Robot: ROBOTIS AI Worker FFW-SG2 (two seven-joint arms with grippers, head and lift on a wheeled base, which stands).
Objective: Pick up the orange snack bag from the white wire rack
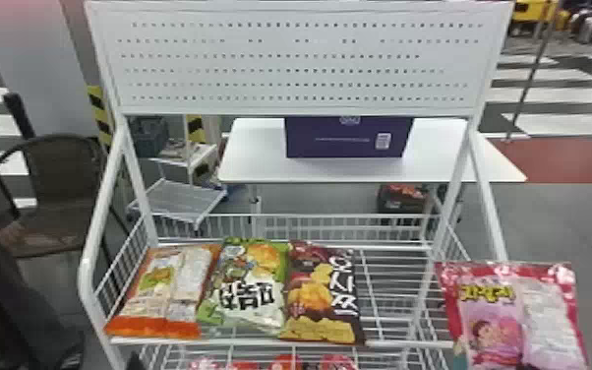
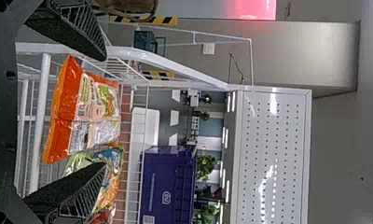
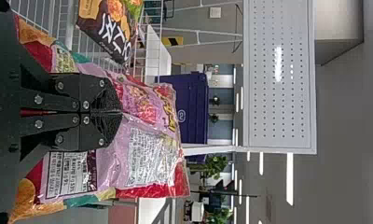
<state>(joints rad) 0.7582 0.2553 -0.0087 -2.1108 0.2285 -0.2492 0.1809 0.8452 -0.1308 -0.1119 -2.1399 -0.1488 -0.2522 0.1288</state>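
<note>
Rack (image 1: 86, 268): white wire, open at the top, upper shelf holding three bags side by side across its left and middle; bare wires at its right.
Orange snack bag (image 1: 160, 290): on the upper shelf at the left end, face up, bright orange band along its near edge; leftmost of the three.
Green snack bag (image 1: 248, 290): middle of the three, just beside the orange one.
Brown snack bag (image 1: 319, 295): right of the three, beside the green one, dark wrapper with yellow chips pictured.
Left hand (image 2: 105, 111): fingers spread wide, at the left end of the rack; the orange wrapper shows beyond the gap.
Right hand (image 3: 121, 112): fingers pinched together on the pink snack bag (image 1: 499, 315), gathering its middle into a crease.
Held bag: roughly upright, at the near right corner of the rack, red along the upper edge.
Lower shelf: red packets (image 1: 285, 363) partly visible at the near side.
Panel (image 1: 285, 64): white, perforated, across the top of the rack.
Box (image 1: 346, 138): purple, on the far side of the rack.
</note>
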